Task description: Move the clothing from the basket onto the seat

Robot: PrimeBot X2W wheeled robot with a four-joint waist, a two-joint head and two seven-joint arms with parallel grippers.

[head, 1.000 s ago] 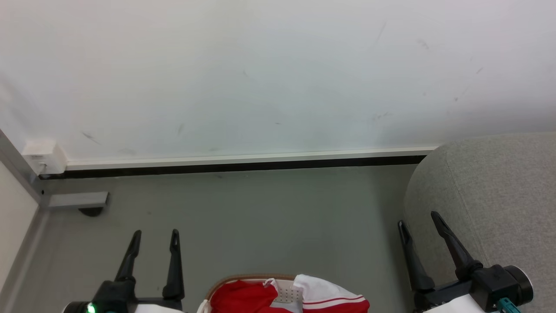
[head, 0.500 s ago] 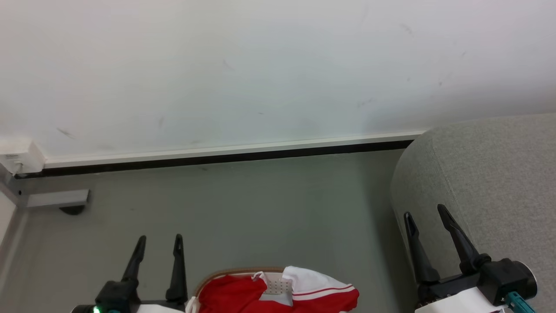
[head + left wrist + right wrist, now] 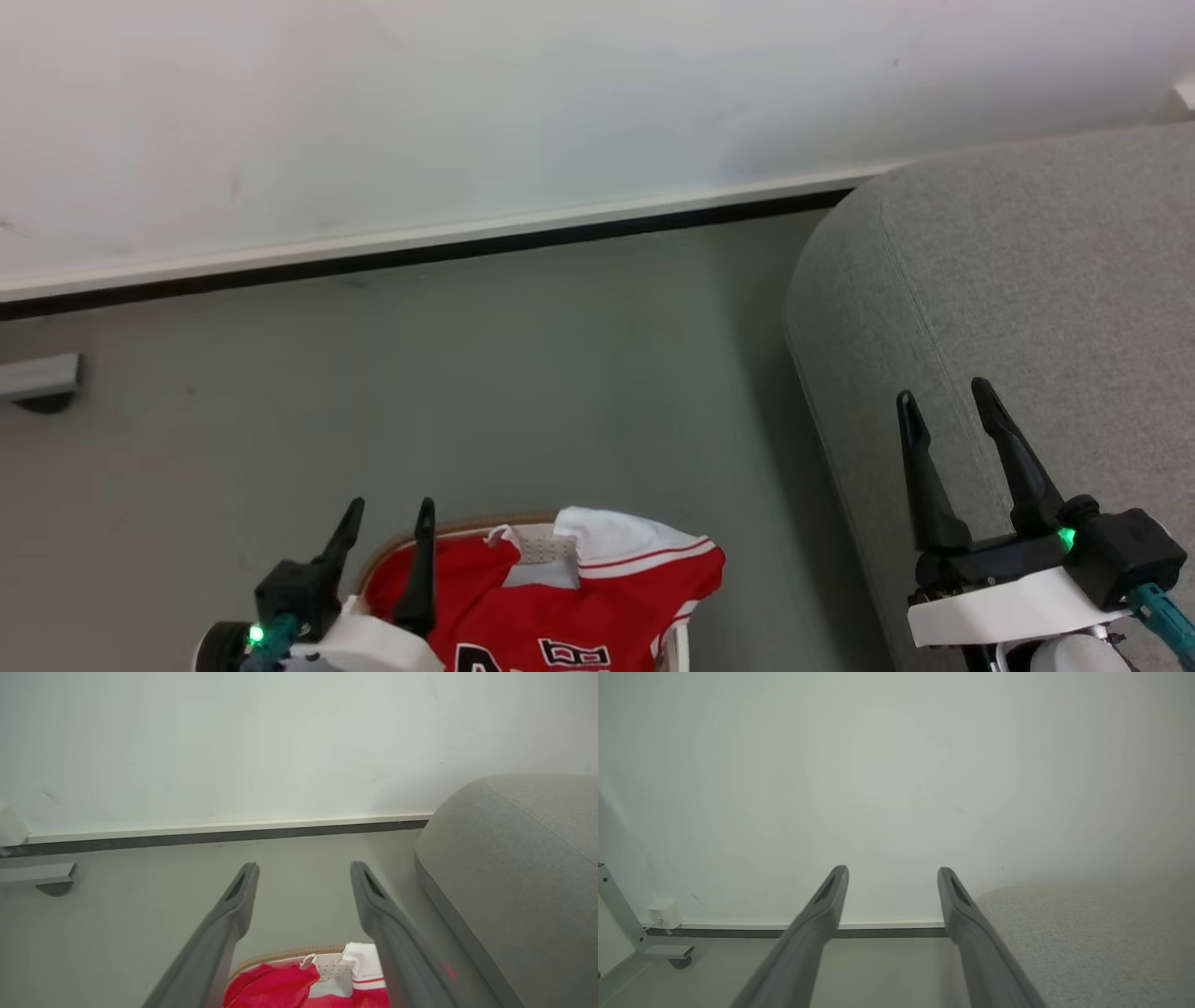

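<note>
- The wall [image 3: 467, 112] and grey floor [image 3: 485, 392] lay ahead of both pairs of fingers.
- The seat [image 3: 1027, 280] spread under and beyond the right jaws, its rounded edge curving off to their left.
- The basket [image 3: 457, 527] sat on the floor just right of the left jaws. In the left wrist view its tan rim showed low between the two fingers.
- The clothing [image 3: 579, 607] was a red shirt with white shoulder and red stripes. It lay heaped in the basket, one sleeve draped over the rim on the side away from the left jaws.
- The right gripper [image 3: 943, 392] was raised over the seat's edge, fingers pointing forward, jaws spread wide and empty.
- The left gripper [image 3: 390, 509] was held low, fingers forward, jaws wide with nothing between. Its inner finger crossed the basket's near rim; whether it touched, I cannot tell.
</note>
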